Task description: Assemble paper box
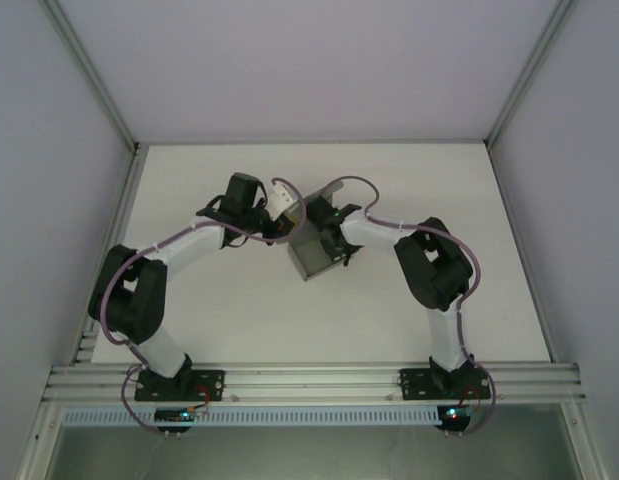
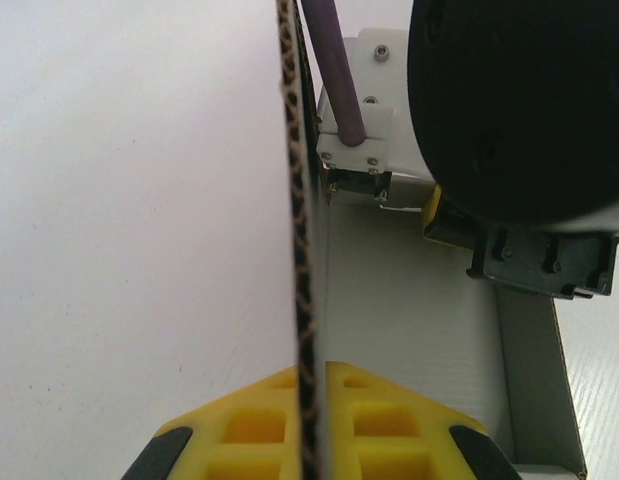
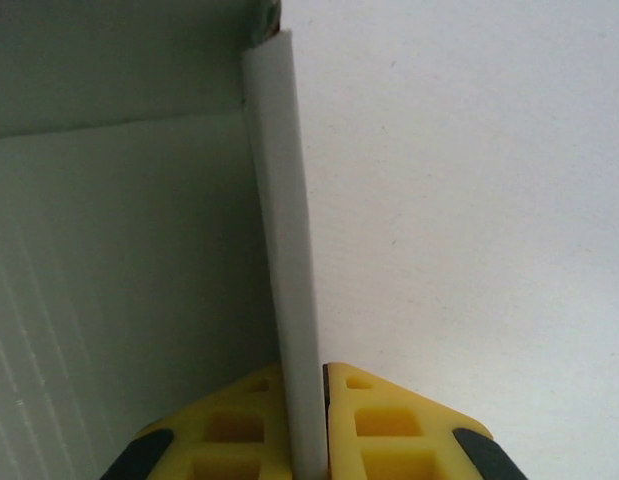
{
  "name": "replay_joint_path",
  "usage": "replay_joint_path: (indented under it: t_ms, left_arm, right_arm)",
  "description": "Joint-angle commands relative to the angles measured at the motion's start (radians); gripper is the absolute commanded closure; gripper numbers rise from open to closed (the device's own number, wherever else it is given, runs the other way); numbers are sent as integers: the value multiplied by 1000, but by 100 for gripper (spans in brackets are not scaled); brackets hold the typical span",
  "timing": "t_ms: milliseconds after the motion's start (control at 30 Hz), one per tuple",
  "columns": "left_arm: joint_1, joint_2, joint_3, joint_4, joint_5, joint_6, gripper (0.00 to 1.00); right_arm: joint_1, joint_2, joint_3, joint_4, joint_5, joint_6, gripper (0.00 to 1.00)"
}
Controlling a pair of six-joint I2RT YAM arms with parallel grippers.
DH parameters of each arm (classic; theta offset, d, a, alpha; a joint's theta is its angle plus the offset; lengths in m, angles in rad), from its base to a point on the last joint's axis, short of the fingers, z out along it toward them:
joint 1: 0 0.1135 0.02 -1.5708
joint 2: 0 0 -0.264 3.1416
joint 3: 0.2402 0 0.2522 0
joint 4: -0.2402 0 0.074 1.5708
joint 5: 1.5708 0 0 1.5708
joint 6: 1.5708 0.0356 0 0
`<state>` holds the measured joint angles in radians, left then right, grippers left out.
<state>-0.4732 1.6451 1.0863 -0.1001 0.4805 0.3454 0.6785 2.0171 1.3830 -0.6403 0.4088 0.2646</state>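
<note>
— So, how many boxes are there?
— One. A single grey paper box point(image 1: 311, 262), open at the top, sits askew on the white bench point(image 1: 239, 320), about mid-width and between the two wrists.
— And arms?
— Two. The left arm point(image 1: 179, 255) and the right arm point(image 1: 429, 265) both bend inward to the box.
— What about the left jaws?
— Clenched on an upright wall of the box. In the left wrist view, its corrugated edge point(image 2: 301, 250) runs between two yellow pads point(image 2: 254, 425).
— And the right jaws?
— Also pinched shut on a wall point(image 3: 284, 250), pale and upright, which is squeezed between their own two yellow pads point(image 3: 389, 430).
— Anything else?
— Two purple cables point(image 2: 334, 70), one of which runs past the right arm's black wrist point(image 2: 519, 100). That wrist hangs over the box's floor point(image 2: 409, 320).
</note>
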Motion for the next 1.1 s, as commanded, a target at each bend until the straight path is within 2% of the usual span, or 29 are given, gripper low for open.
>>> replay_joint_path:
  t_ms: [0, 100, 233, 300, 433, 500, 533, 600, 667, 900, 1067]
  left_arm:
    - [-34, -22, 64, 30, 136, 9, 100]
    - [-34, -15, 66, 31, 138, 11, 100]
    - [-35, -1, 72, 12, 149, 37, 100]
    - [-34, 8, 84, -12, 169, 55, 100]
    - [-34, 27, 108, -55, 174, 84, 100]
    - [-34, 40, 127, -80, 182, 89, 100]
    - [-34, 45, 137, -94, 186, 98, 100]
    - [-34, 52, 143, -103, 183, 105, 100]
    - [-35, 56, 146, -104, 179, 109, 100]
    - [-35, 60, 146, -135, 178, 155, 100]
    - [-34, 77, 164, -152, 170, 179, 100]
  right_arm:
    - [-12, 70, -16, -62, 177, 26, 100]
    - [-22, 45, -39, -12, 95, 15, 100]
    - [-47, -79, -130, 153, -84, -10, 80]
    - [-66, -139, -163, 223, -184, -32, 75]
    - [-73, -214, -179, 280, -264, -92, 61]
    - [-82, -234, -174, 275, -319, -103, 49]
    - [-87, -241, -174, 276, -339, -102, 48]
    - [-94, -254, -175, 270, -354, -101, 40]
    - [-101, -265, -178, 259, -361, -101, 38]
    - [-128, -332, -236, 228, -242, -86, 13]
    - [-167, -393, -290, 255, -329, -89, 10]
